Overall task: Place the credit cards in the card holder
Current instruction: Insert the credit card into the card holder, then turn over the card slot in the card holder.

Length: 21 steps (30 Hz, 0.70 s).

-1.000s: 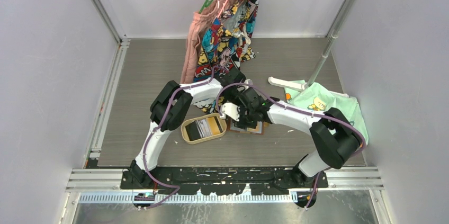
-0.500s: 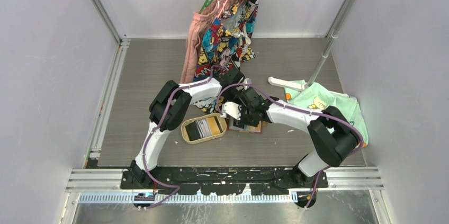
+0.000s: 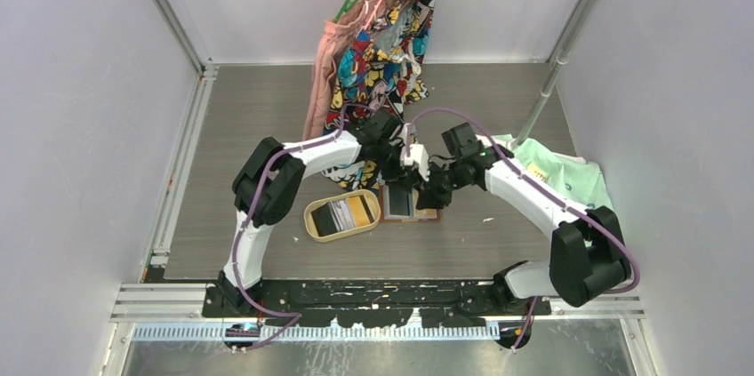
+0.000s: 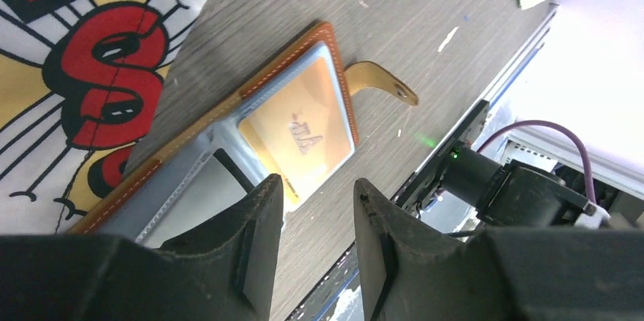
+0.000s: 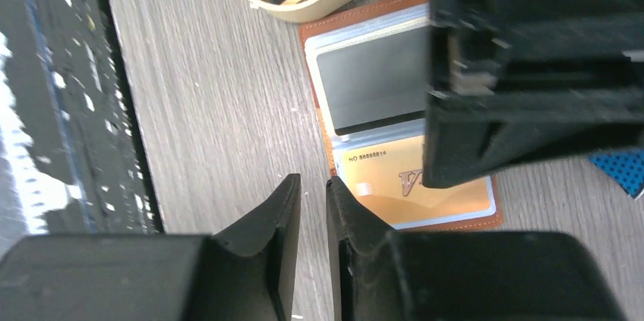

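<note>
The card holder (image 3: 430,213) lies open on the table, a brown leather wallet (image 4: 282,63) with its strap (image 4: 383,81) spread out. One clear sleeve holds a yellow card (image 5: 414,182), the other a dark grey card (image 5: 370,86). More credit cards (image 3: 347,213), striped and yellow, lie in the oval tray (image 3: 312,221) to its left. My left gripper (image 4: 315,193) hangs open over the holder's middle, nothing between its fingers. My right gripper (image 5: 312,188) hovers at the holder's near edge beside the yellow card, its jaws a narrow slit apart and empty.
A comic-print garment (image 3: 384,47) and a pink one (image 3: 322,83) hang from the rack behind the holder, reaching the table. A mint-green cloth (image 3: 544,172) lies at the right by the rack pole (image 3: 553,69). The left gripper's body (image 5: 531,70) blocks part of the right wrist view.
The right gripper has come off the card holder, risen and parted its jaws; the dark card now shows in its sleeve. The left arm has shifted slightly back.
</note>
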Available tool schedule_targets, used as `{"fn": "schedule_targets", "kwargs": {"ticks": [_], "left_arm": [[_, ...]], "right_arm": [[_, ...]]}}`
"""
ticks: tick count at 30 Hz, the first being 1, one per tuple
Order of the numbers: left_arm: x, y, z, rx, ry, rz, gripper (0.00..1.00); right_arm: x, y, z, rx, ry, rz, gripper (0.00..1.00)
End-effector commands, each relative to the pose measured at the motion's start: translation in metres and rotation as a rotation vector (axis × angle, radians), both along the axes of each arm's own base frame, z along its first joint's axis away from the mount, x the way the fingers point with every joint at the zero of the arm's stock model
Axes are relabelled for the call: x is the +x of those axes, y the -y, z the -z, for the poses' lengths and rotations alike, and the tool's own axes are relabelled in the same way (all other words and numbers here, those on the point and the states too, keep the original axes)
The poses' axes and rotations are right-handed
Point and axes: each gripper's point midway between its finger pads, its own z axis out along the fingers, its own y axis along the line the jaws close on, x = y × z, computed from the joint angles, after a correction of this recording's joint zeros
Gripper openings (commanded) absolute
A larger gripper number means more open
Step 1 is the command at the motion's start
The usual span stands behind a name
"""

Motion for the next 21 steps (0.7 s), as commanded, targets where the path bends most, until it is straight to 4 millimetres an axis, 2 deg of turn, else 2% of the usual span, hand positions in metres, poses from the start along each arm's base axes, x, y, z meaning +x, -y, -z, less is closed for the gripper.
{"fn": "schedule_targets", "kwargs": {"ticks": [1,4,8,11,12,18,19,21], "left_arm": [[0.016,0.009,-0.059,-0.154,0.170,-0.011,0.40],[0.017,-0.001,-0.068,-0.166,0.267,-0.013,0.39],[0.012,-0.019,-0.076,-0.190,0.380,-0.024,0.37],[0.007,-0.036,-0.083,-0.192,0.477,-0.040,0.36],[0.007,-0.042,-0.094,-0.205,0.538,-0.053,0.36],[-0.009,-0.070,-0.127,-0.277,0.804,-0.022,0.35],[-0.011,-0.075,-0.129,-0.281,0.825,-0.023,0.39],[-0.013,-0.081,-0.130,-0.290,0.852,-0.035,0.57]], "right_arm": [[0.001,-0.008,-0.044,0.210,-0.196,0.140,0.26],[0.005,-0.001,-0.050,0.258,-0.351,0.253,0.28],[0.017,0.012,-0.041,0.236,-0.465,0.424,0.34],[0.030,0.023,-0.024,0.184,-0.475,0.540,0.40],[0.033,0.025,-0.018,0.164,-0.480,0.570,0.43],[0.048,0.038,0.012,0.046,-0.522,0.704,0.44],[0.049,0.040,0.017,0.031,-0.527,0.719,0.44],[0.051,0.040,0.022,0.019,-0.546,0.738,0.44]]}}
